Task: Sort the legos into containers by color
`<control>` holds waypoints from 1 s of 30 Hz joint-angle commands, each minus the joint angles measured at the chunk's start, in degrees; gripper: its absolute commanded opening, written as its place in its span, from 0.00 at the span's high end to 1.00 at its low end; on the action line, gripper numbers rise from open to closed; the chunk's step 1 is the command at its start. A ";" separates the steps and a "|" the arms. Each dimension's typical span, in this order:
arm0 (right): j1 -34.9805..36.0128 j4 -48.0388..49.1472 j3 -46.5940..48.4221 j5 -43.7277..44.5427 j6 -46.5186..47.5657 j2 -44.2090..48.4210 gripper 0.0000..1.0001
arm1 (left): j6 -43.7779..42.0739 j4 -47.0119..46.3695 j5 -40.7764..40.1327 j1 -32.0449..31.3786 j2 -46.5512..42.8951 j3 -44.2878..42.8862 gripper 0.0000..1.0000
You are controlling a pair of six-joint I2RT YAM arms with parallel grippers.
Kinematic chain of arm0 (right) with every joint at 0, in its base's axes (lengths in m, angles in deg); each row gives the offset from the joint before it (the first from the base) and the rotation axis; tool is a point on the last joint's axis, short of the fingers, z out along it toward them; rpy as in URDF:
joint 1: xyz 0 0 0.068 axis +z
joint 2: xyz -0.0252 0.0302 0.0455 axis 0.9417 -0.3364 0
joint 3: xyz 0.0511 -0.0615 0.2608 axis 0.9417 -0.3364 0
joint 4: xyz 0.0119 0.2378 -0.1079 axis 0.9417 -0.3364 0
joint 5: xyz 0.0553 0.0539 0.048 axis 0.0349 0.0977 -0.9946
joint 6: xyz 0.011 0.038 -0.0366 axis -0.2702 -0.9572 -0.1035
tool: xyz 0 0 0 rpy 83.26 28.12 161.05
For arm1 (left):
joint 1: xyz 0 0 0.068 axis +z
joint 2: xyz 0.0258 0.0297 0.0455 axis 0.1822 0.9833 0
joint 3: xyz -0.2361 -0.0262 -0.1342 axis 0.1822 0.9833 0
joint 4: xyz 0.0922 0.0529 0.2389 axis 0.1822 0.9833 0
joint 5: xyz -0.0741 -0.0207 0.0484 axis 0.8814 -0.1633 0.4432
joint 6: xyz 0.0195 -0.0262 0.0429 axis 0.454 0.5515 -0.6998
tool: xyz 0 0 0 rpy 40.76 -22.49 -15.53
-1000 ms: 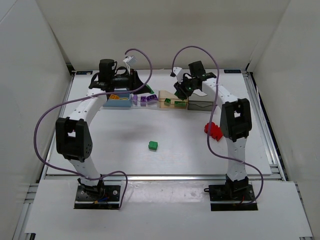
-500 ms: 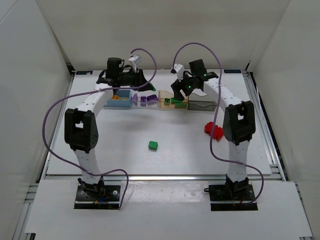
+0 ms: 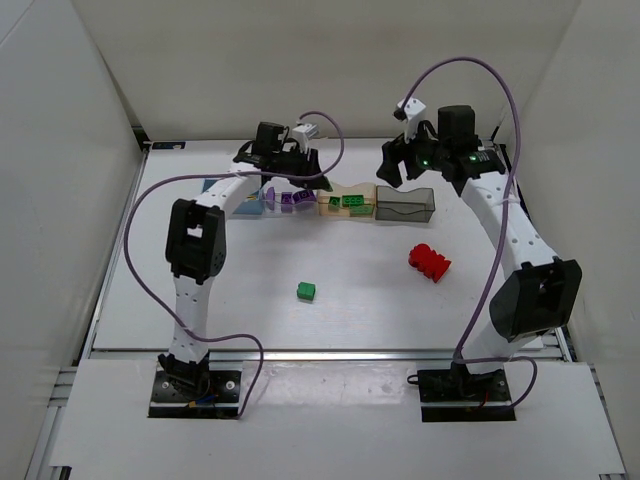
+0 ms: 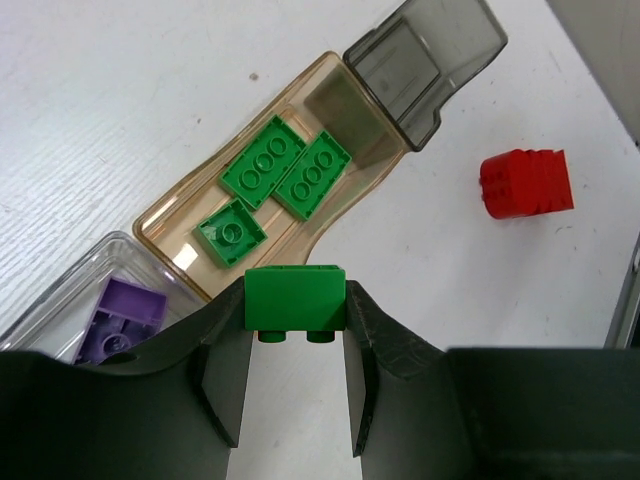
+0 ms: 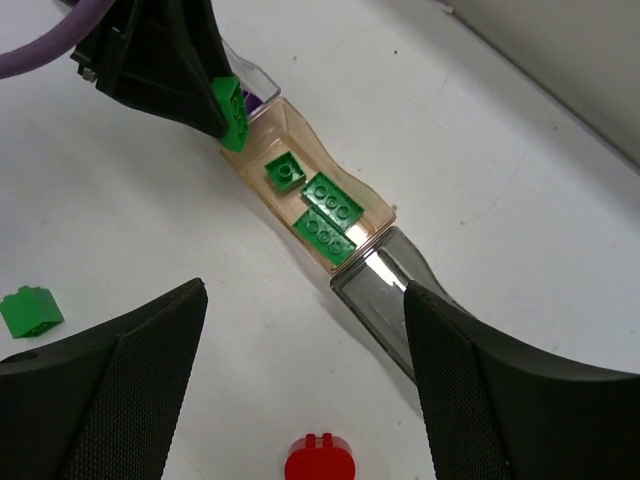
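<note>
My left gripper point(image 4: 296, 312) is shut on a green lego point(image 4: 295, 296) and hangs just short of the pale orange container point(image 4: 190, 205), near its end by the clear one. That container holds three green legos point(image 4: 262, 173). The clear container point(image 4: 60, 290) next to it holds three purple legos point(image 4: 122, 310). My right gripper point(image 5: 305, 300) stands open and empty, raised above the orange point(image 5: 262, 178) and smoky grey containers point(image 5: 385, 300). A red lego point(image 3: 429, 261) lies on the table right of centre. Another green lego point(image 3: 307, 291) lies mid-table.
The four containers stand in a row at the back of the table; the blue one point(image 3: 252, 206) is mostly hidden under my left arm. The grey container point(image 3: 405, 204) looks empty. White walls close in the table on three sides.
My right gripper has opened, lifted off the orange container and swung back to the right. My left gripper has carried its green lego rightward from above the clear container toward the orange one.
</note>
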 commanded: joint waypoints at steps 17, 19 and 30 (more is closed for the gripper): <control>-1.63 -2.46 -4.20 -0.95 1.42 2.29 0.17 | -1.12 4.16 -3.43 -3.34 9.05 -14.81 0.20; -1.71 -2.46 -4.38 -1.56 1.68 2.20 0.17 | -0.77 4.33 -3.70 -3.26 7.74 -14.73 0.22; -0.93 -12.66 -10.52 -24.05 14.96 3.61 0.20 | 8.03 6.43 -2.37 3.24 -19.30 -4.28 0.23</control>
